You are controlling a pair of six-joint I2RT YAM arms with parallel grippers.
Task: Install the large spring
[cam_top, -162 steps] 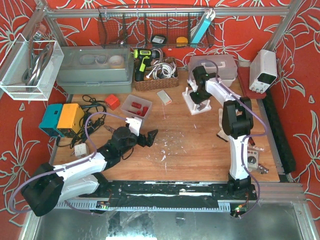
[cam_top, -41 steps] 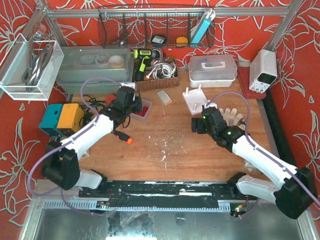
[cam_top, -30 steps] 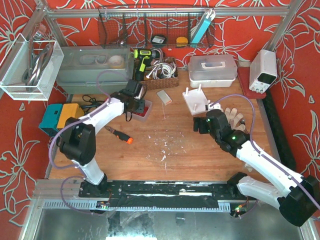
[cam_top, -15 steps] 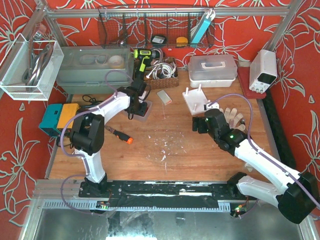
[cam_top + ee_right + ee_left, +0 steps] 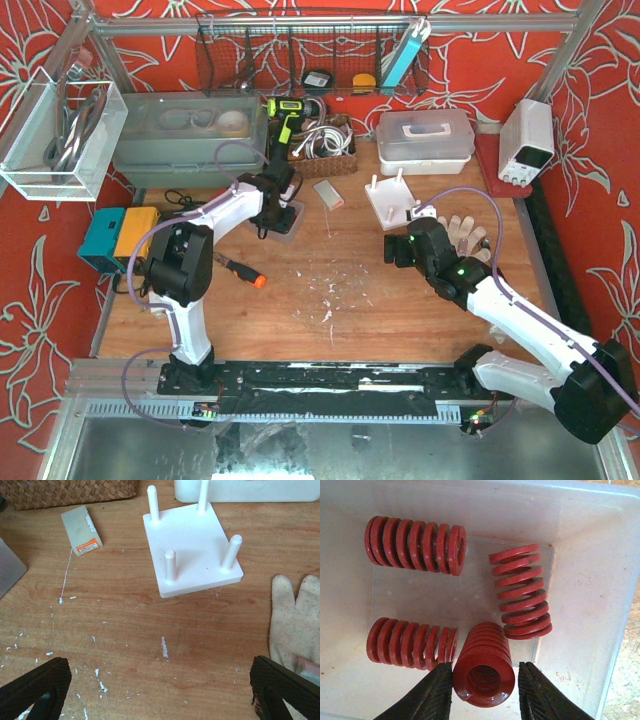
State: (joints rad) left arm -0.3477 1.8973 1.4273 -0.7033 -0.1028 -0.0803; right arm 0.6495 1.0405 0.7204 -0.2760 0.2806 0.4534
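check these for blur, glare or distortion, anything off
Left wrist: red springs sharp, light soft and even inside the white bin, no glare. Right wrist: white peg base crisp but bright; right gripper's fingers dark and slightly soft. Top external: evenly lit, in focus, dull sheen on the metal sheet.

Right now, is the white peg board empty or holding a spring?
Empty. All four pegs on the board stand bare; the springs lie in the tub.

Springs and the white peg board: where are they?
Nearest red spring (image 5: 483, 650), left wrist view, on its coils.
White peg board (image 5: 195, 540), right wrist view, on its flat top.
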